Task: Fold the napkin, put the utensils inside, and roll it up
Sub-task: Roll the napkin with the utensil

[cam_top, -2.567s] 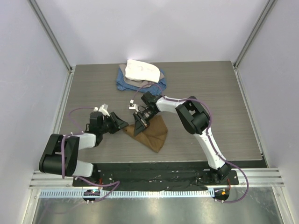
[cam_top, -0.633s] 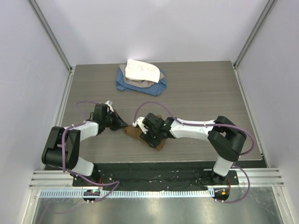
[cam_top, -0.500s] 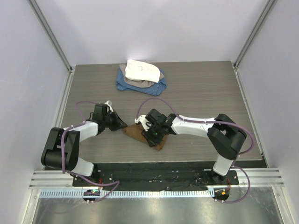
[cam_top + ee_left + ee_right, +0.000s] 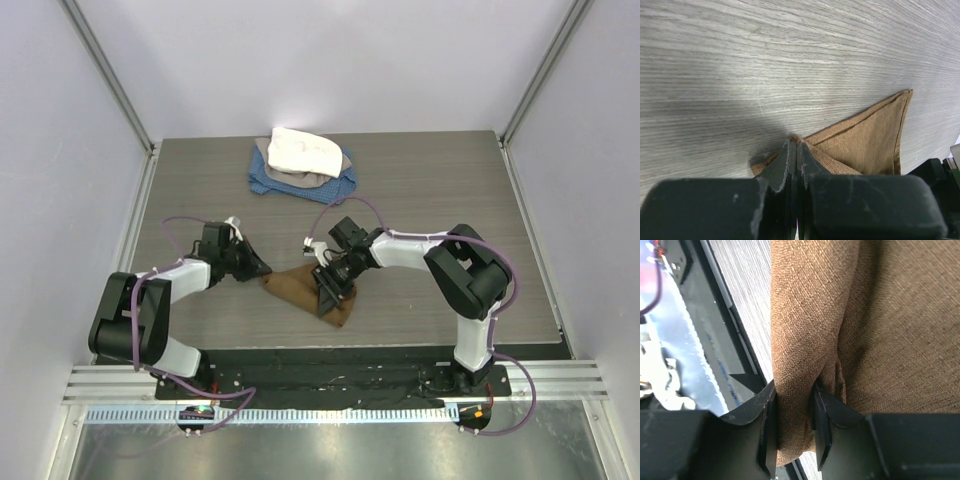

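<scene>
The tan-brown napkin (image 4: 298,287) lies bunched near the table's front edge, between the two arms. My left gripper (image 4: 262,267) is at the napkin's left corner. In the left wrist view its jaws (image 4: 795,145) are shut, with the napkin (image 4: 870,140) tented up around the tips. My right gripper (image 4: 328,287) is over the napkin's right part. In the right wrist view its jaws are open around a thick rolled fold of napkin (image 4: 805,315). The utensils are hidden from view.
A pile of blue and white cloths (image 4: 300,160) sits at the back of the table. The black strip along the table's front edge (image 4: 330,355) runs just below the napkin and shows beside the fold as a dark edge (image 4: 715,315).
My right gripper has opened around a fold of the napkin, and its wrist has shifted right and toward the front. The left gripper has stayed at the left corner.
</scene>
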Robot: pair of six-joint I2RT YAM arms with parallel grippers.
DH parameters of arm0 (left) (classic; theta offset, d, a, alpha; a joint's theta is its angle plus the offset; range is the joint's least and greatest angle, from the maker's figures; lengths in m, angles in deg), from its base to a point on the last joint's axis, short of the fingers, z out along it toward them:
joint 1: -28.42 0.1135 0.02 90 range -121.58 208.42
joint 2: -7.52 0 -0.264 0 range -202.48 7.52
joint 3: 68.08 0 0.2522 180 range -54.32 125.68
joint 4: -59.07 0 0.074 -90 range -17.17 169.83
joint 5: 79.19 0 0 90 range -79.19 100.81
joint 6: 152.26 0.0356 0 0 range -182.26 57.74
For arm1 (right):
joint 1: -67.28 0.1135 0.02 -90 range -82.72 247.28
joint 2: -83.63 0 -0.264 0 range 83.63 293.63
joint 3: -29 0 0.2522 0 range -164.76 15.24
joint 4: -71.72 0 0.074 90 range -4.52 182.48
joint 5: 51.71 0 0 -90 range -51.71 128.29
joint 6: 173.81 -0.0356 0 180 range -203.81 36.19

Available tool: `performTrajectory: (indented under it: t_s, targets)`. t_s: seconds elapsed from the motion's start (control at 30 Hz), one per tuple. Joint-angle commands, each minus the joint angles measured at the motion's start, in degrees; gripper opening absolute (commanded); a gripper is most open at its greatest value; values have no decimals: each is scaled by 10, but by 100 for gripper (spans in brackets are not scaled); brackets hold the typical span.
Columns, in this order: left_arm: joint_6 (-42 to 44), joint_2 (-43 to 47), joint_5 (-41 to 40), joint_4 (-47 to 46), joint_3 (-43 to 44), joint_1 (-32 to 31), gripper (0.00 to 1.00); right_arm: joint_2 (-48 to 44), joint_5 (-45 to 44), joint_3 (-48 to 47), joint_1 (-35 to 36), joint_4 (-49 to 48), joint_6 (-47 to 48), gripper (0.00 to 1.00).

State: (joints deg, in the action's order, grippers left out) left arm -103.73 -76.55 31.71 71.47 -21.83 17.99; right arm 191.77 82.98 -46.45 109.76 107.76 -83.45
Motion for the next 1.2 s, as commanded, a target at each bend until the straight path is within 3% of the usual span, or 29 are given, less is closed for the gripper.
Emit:
performTrajectory:
  t_s: [0.0,0.2,0.4,0.53,0.67,1.17]
  targets:
    - [17,-22,-18,12,17,0,0,9,-16,10,-11,20,-3,39]
    - [19,-41,-10,12,28,0,0,-63,-95,-17,-10,51,-36,67]
    - [22,-46,-10,31,32,0,0,-157,-240,-40,31,70,-34,75]
    - [22,-48,-10,33,33,0,0,-197,-488,-48,154,42,-13,79]
    - [20,-52,-7,34,35,0,0,-195,-608,-28,223,-70,17,83]
    - [20,-52,-3,36,39,0,0,-24,-609,-91,256,-184,120,82]
